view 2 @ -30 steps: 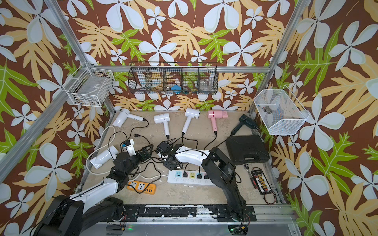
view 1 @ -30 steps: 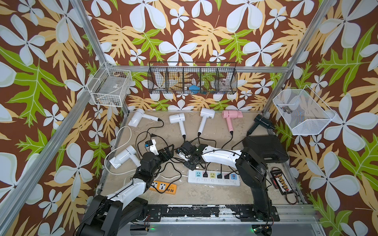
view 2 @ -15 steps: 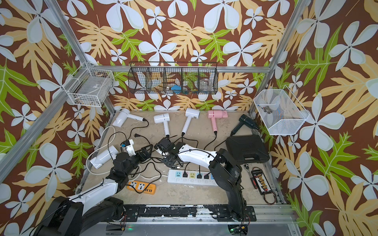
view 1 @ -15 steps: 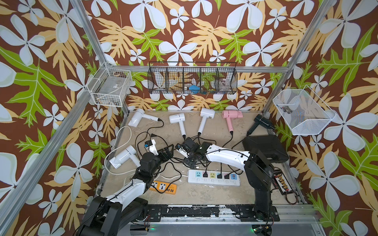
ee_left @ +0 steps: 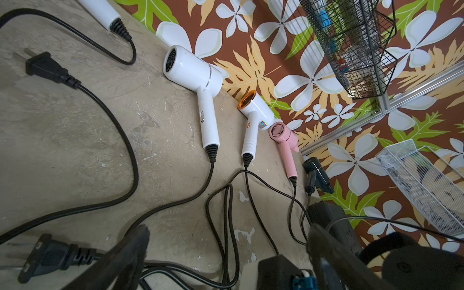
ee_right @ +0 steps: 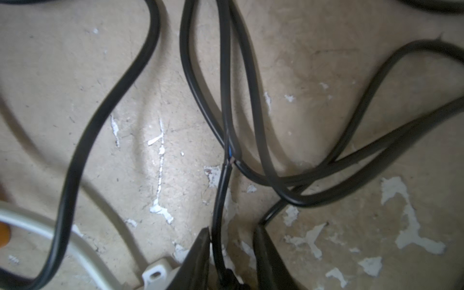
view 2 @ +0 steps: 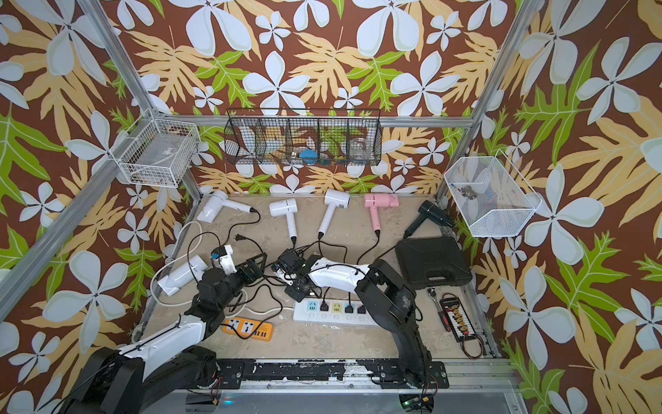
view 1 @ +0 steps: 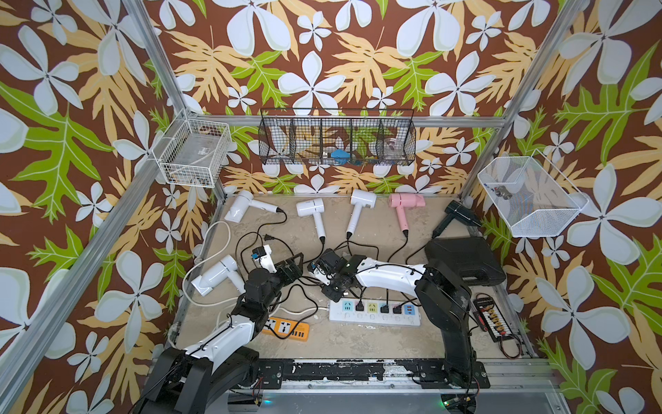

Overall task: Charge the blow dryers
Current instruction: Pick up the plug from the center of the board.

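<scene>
Worn beige tabletop (view 1: 358, 340) inside a flower-papered booth carries a white power strip (view 1: 374, 309) with black plugs already seated in it, and an orange strip (view 1: 285, 327) to its left. Just behind the white strip's left end the right gripper (ee_right: 232, 234) points down, its jaws partly closed on what looks like a black plug (ee_right: 227, 282), whose cord (ee_right: 221, 200) runs out between them. Further left of the strip the left gripper (view 1: 294, 266) stands wide open and empty, with loose plugs (ee_left: 47, 66) lying near it. Trouble would likely come from the tangle. The held cord crosses several others, so a pull toward a socket may drag them or tug seated plugs free. Its sheath also looks split, with coloured wire showing, and strain could worsen that. One white blow dryer (view 1: 215, 276) lies well left of the strip. Behind the strip, along the far wall, lie three more white dryers (view 1: 311, 208), a pink dryer (view 1: 406, 201) and a black dryer (view 1: 460, 214). Above those hang three baskets:

- a white wire basket (view 1: 193, 157) with what looks like a clear flat box
- a black divided basket (view 1: 336, 138) holding a blue piece (view 1: 339, 155) and a clear cup (view 1: 392, 145)
- a white mesh basket (view 1: 530, 200) with small metal parts (view 1: 503, 193)
</scene>
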Tool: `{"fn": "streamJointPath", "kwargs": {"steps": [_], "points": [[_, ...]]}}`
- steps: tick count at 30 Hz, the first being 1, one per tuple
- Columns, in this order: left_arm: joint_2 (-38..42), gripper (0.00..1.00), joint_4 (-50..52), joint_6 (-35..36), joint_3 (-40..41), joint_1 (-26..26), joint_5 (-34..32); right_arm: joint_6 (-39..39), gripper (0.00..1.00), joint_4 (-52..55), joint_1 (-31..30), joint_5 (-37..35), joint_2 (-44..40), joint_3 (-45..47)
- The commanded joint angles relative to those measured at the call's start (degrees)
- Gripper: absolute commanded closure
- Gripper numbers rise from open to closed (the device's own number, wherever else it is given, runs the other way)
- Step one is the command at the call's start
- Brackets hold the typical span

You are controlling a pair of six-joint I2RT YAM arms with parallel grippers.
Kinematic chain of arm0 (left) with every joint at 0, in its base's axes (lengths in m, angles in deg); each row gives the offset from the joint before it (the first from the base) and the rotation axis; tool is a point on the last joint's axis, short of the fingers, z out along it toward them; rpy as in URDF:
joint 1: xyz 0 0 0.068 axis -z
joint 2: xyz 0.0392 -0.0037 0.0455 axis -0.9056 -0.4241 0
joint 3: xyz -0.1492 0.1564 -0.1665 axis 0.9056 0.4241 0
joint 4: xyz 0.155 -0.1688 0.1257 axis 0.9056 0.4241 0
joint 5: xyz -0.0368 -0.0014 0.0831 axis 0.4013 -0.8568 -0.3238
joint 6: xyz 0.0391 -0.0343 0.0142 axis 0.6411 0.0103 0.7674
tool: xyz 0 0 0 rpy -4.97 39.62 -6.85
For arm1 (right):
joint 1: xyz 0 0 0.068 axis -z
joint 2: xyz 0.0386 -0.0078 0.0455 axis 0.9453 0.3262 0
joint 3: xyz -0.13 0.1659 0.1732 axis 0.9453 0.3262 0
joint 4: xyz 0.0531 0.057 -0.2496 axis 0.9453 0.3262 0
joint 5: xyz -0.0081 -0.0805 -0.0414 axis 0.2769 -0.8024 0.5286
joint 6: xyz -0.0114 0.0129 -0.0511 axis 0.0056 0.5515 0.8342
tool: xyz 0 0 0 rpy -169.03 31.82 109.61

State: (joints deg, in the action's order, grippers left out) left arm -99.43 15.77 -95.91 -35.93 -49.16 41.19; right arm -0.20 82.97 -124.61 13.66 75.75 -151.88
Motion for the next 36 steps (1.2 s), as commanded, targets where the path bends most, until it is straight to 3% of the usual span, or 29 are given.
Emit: {"fn": "streamJointPath", "kwargs": {"steps": [1, 5, 11, 24, 30, 36], "points": [[0.22, 0.0, -0.51, 0.16, 0.05, -0.15, -0.29, -0.21, 0.69, -0.49, -0.11, 0.39, 1.23, -0.47], [0.32, 0.0, -0.46, 0.2, 0.05, -0.12, -0.29, -0.29, 0.74, -0.84, -0.14, 0.41, 1.73, -0.66], [0.82, 0.0, -0.35, 0.2, 0.23, -0.11, -0.49, -0.64, 1.0, -1.31, -0.13, -1.26, -1.04, -0.33], [5.04, 0.0, 0.12, 0.37, 1.7, -0.16, -2.35, -2.38, 1.0, -5.67, -0.14, -9.26, -20.9, 3.47], [7.42, 0.0, 0.44, 0.36, 2.5, -0.15, -3.36, -2.76, 1.0, -10.64, -0.01, -9.69, -30.42, 7.74], [9.6, 0.0, 0.7, 0.59, 3.17, -0.12, -4.2, -3.28, 1.0, -12.04, 1.19, -7.92, -33.5, 10.29]]}}
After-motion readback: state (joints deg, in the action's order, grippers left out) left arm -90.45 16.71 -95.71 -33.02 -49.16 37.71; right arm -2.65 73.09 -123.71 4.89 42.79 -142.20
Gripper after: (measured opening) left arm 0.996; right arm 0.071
